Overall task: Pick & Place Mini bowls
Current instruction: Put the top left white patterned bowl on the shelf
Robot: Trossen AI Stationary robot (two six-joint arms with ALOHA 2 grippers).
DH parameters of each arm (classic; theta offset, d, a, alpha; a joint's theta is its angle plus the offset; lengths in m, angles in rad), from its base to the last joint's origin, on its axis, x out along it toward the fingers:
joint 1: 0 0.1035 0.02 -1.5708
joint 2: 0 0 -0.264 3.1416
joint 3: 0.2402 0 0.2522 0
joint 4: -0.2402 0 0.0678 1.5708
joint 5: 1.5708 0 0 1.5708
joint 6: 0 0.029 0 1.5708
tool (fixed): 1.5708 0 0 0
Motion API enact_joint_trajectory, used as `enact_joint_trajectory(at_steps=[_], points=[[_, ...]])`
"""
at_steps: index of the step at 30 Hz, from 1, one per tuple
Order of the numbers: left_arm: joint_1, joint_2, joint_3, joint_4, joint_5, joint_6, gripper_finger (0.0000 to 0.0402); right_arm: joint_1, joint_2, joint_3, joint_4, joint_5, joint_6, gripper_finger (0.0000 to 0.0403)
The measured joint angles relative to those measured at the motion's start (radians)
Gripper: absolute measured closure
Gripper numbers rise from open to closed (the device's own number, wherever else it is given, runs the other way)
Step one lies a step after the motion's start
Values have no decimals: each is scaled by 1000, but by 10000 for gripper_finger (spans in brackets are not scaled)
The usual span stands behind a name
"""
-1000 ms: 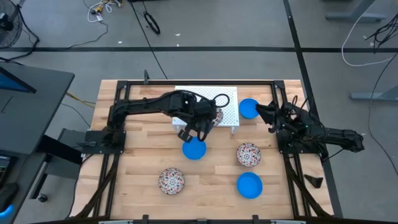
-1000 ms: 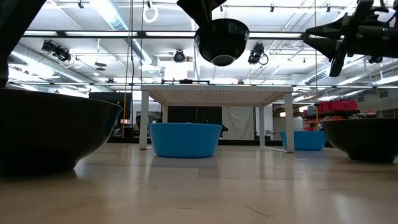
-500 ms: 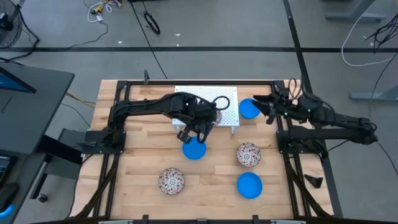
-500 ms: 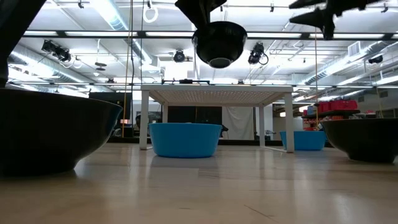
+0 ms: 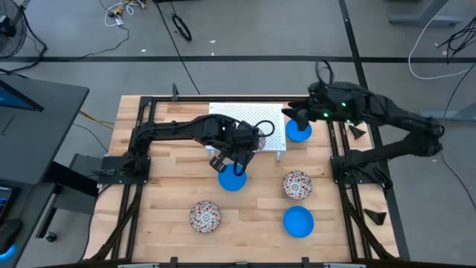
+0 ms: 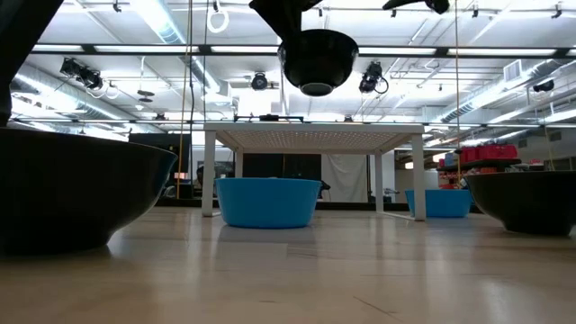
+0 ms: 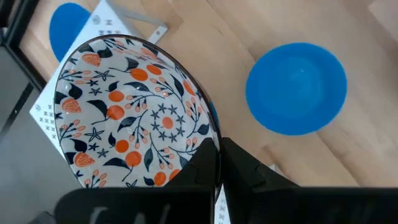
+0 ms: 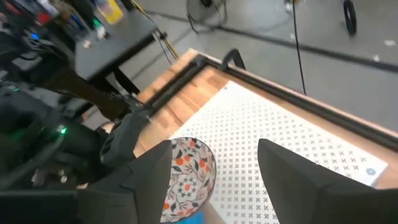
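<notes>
My left gripper (image 5: 245, 145) is shut on a white floral mini bowl (image 7: 134, 112), held in the air by the near edge of the white perforated rack (image 5: 249, 120). A blue mini bowl (image 5: 232, 179) rests on its base on the table below. Another blue bowl (image 5: 299, 131) stands right of the rack. A floral bowl (image 5: 297, 184), a blue bowl (image 5: 298, 221) and a floral bowl (image 5: 204, 216) sit nearer the front. My right gripper (image 8: 214, 186) hangs open and high over the rack's right end, holding nothing. My left gripper pinches the floral bowl's rim (image 7: 214, 146), one finger (image 7: 202, 163) inside the bowl and one finger (image 7: 245, 168) outside. The fingers slant down onto it from the table's left. The bowl hangs clear of table and rack, its opening up (image 6: 315, 58).
The rack stands on legs at the table's far middle (image 6: 315, 135). Black frame rails (image 5: 141, 141) run along both table sides. In the low view two bowls (image 6: 72, 193) (image 6: 526, 202) loom dark and close to the camera.
My right gripper has risen well off the table's right side, swung toward the far edge and the rack, and tipped up toward level. The left gripper and its floral bowl have stayed about where they were.
</notes>
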Motion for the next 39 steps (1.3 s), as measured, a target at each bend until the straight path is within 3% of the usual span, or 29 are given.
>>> enact_joint_trajectory(at_steps=[6, 11, 23, 39], points=[[-25, 0, 0, -40, -25, 86, 391, -35, 156, 214, -185, -50, -7, 161], [-53, 0, 0, -64, -68, 170, 391, -69, 233, 288, -255, -124, -36, 161], [-98, -2, 0, -66, -99, 253, 391, -86, 349, 297, -300, -259, 87, 161], [-97, -2, 0, -50, -111, 250, 391, -86, 421, 296, -349, -334, 1, 164]])
